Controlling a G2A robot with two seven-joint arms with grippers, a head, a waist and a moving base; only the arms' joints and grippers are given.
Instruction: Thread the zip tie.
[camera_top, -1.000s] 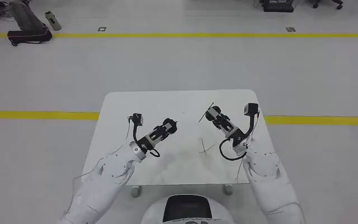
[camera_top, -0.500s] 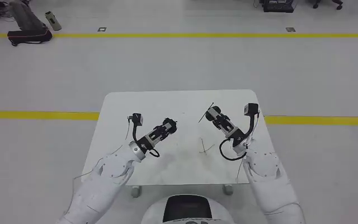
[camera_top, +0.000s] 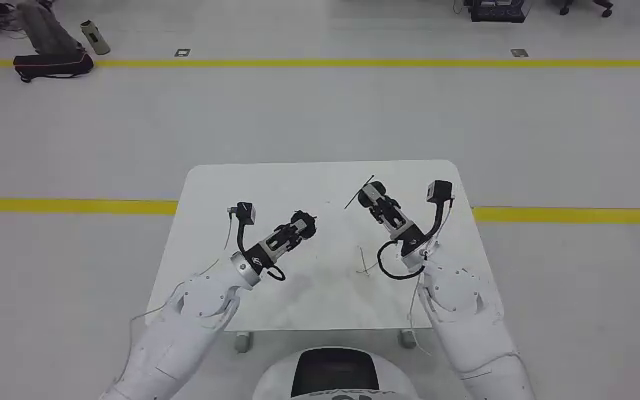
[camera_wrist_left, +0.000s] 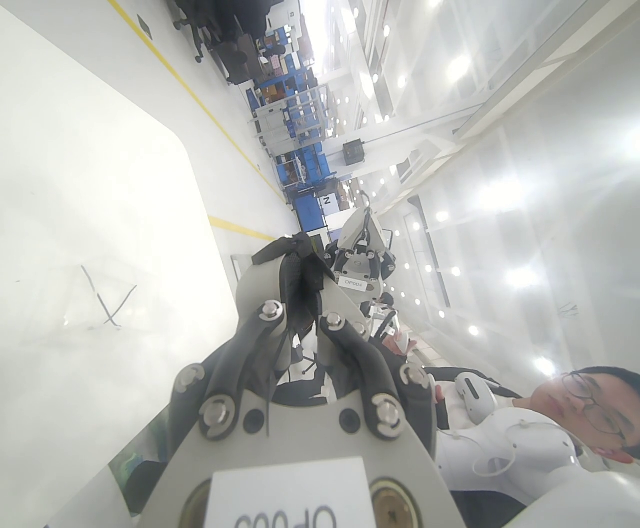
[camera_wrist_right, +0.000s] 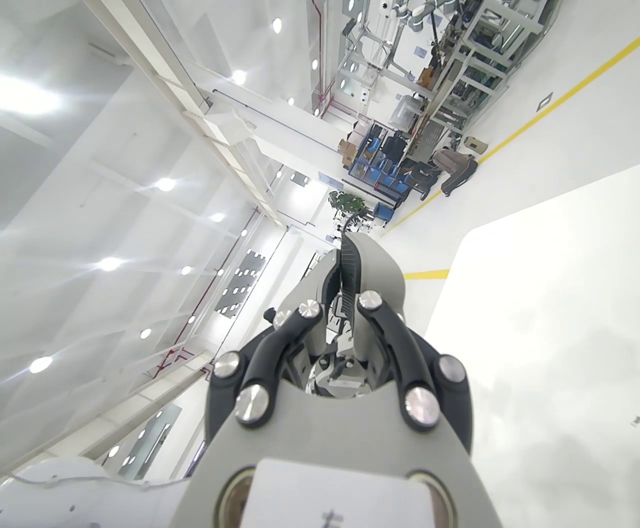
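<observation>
Left gripper (camera_wrist_left: 300, 260) hogs the foreground, its two pale fingers (camera_wrist_left: 255, 290) pressed together with some black padding bunched at the tips. Can't tell if anything's pinched in there. Beside it is the white table (camera_wrist_left: 75, 175), rounded corner and all, with a couple of thin black lines drawn crosswise on it. A yellow floor line (camera_wrist_left: 200, 100) runs beyond the table edge. Past the fingertips, the right gripper (camera_wrist_left: 365, 235) sits farther off.
</observation>
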